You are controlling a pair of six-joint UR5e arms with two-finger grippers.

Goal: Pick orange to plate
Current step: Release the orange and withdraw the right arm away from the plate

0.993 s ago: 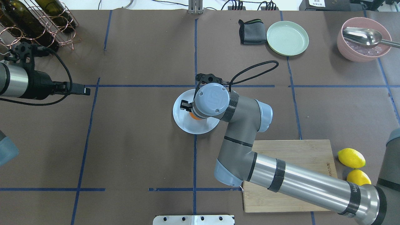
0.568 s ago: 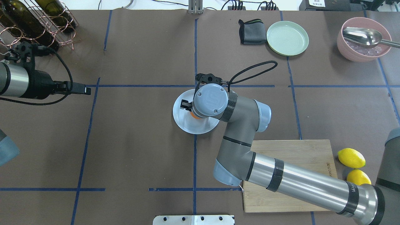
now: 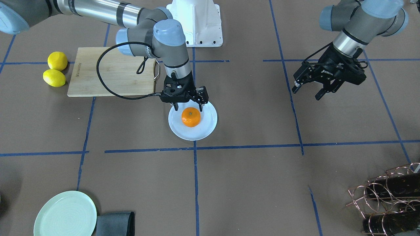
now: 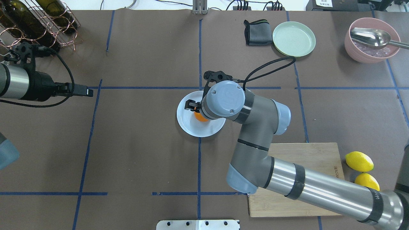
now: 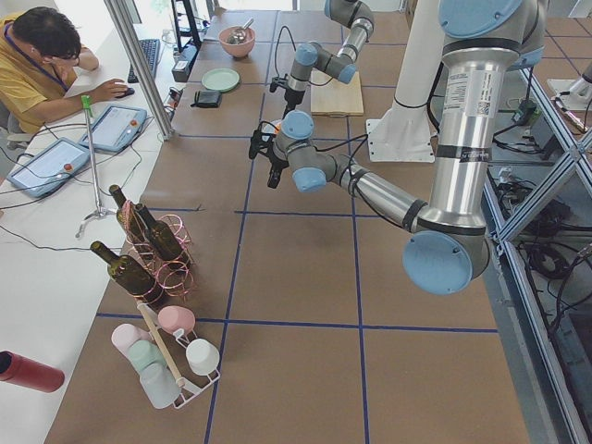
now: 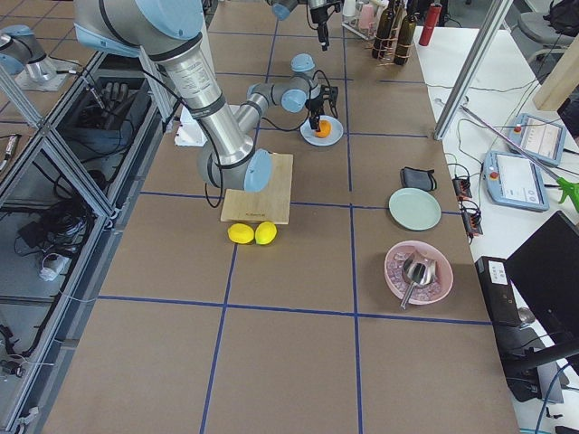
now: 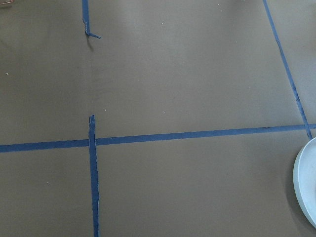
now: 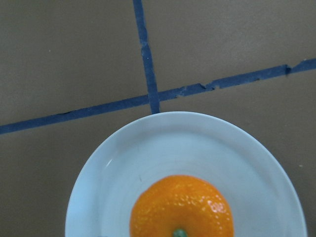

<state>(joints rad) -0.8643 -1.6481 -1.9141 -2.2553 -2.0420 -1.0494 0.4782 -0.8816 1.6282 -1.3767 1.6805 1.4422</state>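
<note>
Orange [image 3: 191, 117], bright, pebbled, green-stemmed, alone on pale plate [image 3: 206, 127] beneath right gripper [image 3: 188, 107], jaws apart, ungrasped.

- Brown table [image 4: 143, 143], crossed by blue tape lines [image 4: 143, 88].
- White plate [image 3: 208, 122] near its middle.
- Wooden board [image 3: 111, 70], two lemons [image 3: 57, 60] just beside it.
- Green plate [image 3: 65, 213] beside grey cloth [image 3: 115, 223].
- Pink bowl [image 4: 367, 58]; wire bottle rack [image 3: 387, 196].

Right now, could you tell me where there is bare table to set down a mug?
Bare tabletop lies between the white plate and the wine rack, and between that plate and the green plate. It is crowded at the white plate, where the right gripper hangs over the orange, and around the cutting board with the lemons.
</note>
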